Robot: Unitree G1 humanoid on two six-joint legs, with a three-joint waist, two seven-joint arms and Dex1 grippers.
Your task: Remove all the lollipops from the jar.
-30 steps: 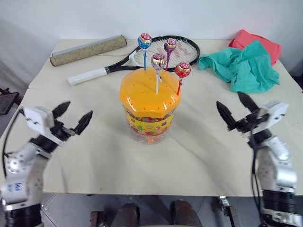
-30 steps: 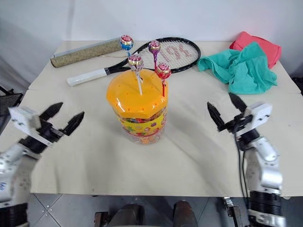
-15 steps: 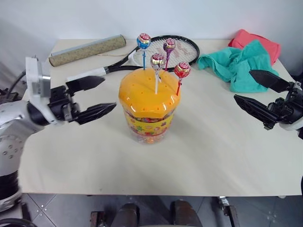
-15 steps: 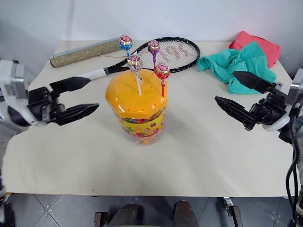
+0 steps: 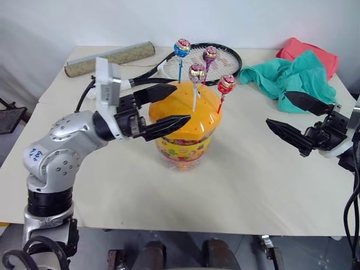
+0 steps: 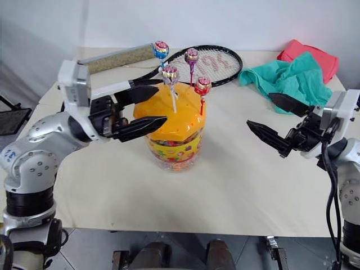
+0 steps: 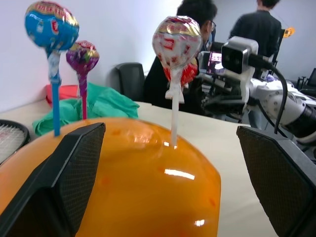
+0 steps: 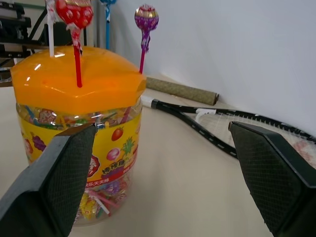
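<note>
Your left gripper (image 5: 169, 103), fingers apart, is nearest: the white-stick pink-silver lollipop (image 5: 196, 72) stands upright just beyond, on the orange-lidded clear plastic jar (image 5: 187, 132).

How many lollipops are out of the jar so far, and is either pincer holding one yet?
None are out: the blue, purple, white-stick and red lollipops all stand in the jar's orange lid. In hand: nothing. The left pincer is open beside the lid, at its left side; the right pincer is open, well off to the right. All four remain to be pulled.
</note>
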